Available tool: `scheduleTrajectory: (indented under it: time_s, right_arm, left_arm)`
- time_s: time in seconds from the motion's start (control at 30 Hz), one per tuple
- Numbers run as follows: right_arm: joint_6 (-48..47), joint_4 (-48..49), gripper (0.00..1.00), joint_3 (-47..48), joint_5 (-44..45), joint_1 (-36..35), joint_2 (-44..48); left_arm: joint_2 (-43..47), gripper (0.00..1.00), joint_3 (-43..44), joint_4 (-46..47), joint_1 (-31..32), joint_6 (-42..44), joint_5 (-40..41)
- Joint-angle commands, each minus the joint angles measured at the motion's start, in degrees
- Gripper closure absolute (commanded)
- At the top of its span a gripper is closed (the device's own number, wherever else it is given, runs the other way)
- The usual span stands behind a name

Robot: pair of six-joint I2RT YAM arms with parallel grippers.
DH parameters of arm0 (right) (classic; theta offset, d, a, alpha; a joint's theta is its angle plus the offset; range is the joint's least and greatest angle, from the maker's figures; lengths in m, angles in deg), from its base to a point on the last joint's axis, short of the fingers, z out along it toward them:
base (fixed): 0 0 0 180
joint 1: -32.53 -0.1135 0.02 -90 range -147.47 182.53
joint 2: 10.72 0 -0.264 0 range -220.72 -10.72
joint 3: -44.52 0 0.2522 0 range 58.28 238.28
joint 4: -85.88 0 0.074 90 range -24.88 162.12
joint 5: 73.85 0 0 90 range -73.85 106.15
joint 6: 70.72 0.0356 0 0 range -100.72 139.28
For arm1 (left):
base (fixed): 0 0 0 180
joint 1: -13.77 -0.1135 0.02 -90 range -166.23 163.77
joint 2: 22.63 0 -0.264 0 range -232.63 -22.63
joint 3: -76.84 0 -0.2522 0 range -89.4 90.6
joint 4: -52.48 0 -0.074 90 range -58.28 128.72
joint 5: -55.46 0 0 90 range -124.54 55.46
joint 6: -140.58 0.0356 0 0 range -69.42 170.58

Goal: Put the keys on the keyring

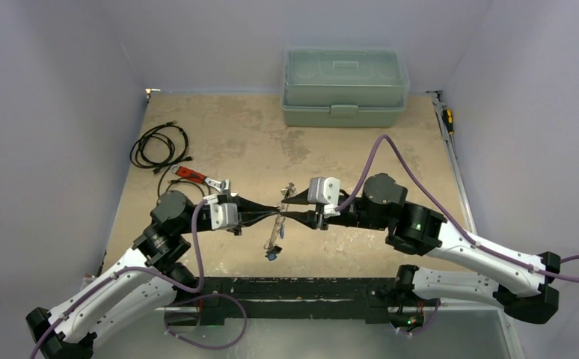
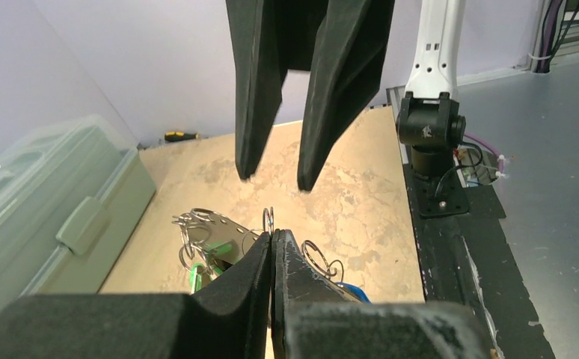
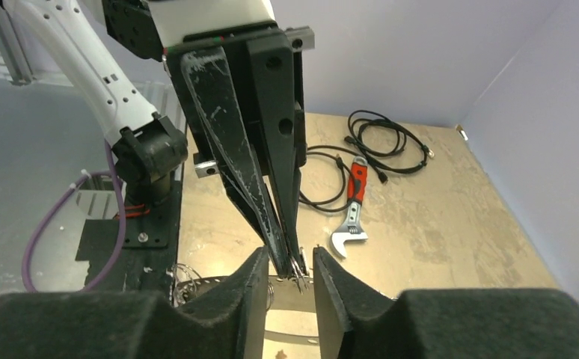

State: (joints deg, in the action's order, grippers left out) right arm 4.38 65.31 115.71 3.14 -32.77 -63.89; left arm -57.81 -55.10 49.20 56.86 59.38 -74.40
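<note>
Pale lilac walls are enclosing a worn tan surface [image 1: 256,142], and near its middle, between the two arms, the keyring [image 1: 276,233] is hanging in the pinch of the left gripper [image 2: 271,236]. That gripper's fingers are pressing flat together on the thin wire, and a small curl of it is poking up just above their tips in the left wrist view.

Seen from above, the keyring is showing as a long, narrow shape. Its long axis is running from the far side toward the near edge, slanting slightly leftward as it comes nearer. The keys [image 2: 197,275] are bunching along it: a green-headed one is showing to the left of the pinched fingers, and a blue-headed one is sitting at the near end of the bundle. Whether that near end is touching the surface I cannot tell.

The right gripper [image 3: 289,256] is facing the left one head-on. Its fingers are standing spread, with the left gripper's closed tips and the wire sitting in the gap between them.

A red-handled wrench [image 1: 200,176] is lying just beyond the left gripper, to the far left of the keyring. A coiled black cable [image 1: 159,146] is lying farther out the same way. A grey-green lidded box [image 1: 345,86] is standing against the far wall, well apart from the keyring.
</note>
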Motion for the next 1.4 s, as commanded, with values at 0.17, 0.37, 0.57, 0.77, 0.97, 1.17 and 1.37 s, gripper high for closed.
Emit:
scheduleTrajectory:
  time_s: [0.17,0.37,0.57,0.77,0.97,1.17,1.37]
  right_arm:
    - [-5.9,-14.3,0.56,9.9,1.2,-0.2,-1.9]
    - [-8.9,-22.9,0.56,15.5,3.4,-0.2,-6.5]
    - [-10.9,-25.9,0.61,18.6,3.7,-0.2,-9.4]
    - [-12.0,-26.8,0.67,20.1,3.4,-0.2,-11.7]
    - [-12.4,-26.8,0.80,20.4,3.5,-0.2,-13.2]
    - [-12.5,-27.3,0.84,20.6,2.9,-0.2,-14.2]
    - [-12.3,-27.7,0.82,20.8,2.6,-0.2,-15.0]
  left_arm:
    - [-0.1,1.00,1.8,0.5,-0.3,1.7,1.6]
    - [-0.5,1.00,2.1,-0.1,-0.2,2.0,0.5]
    - [-0.9,1.00,2.3,-0.7,-0.3,2.4,0.1]
    - [-0.9,1.00,2.5,-1.1,-0.3,2.6,0.0]
    - [-0.8,1.00,2.4,-1.2,-0.3,2.6,-0.2]
    - [-0.8,1.00,2.4,-1.3,-0.2,2.6,-0.3]
    - [-0.7,1.00,2.4,-1.3,-0.2,2.6,-0.4]
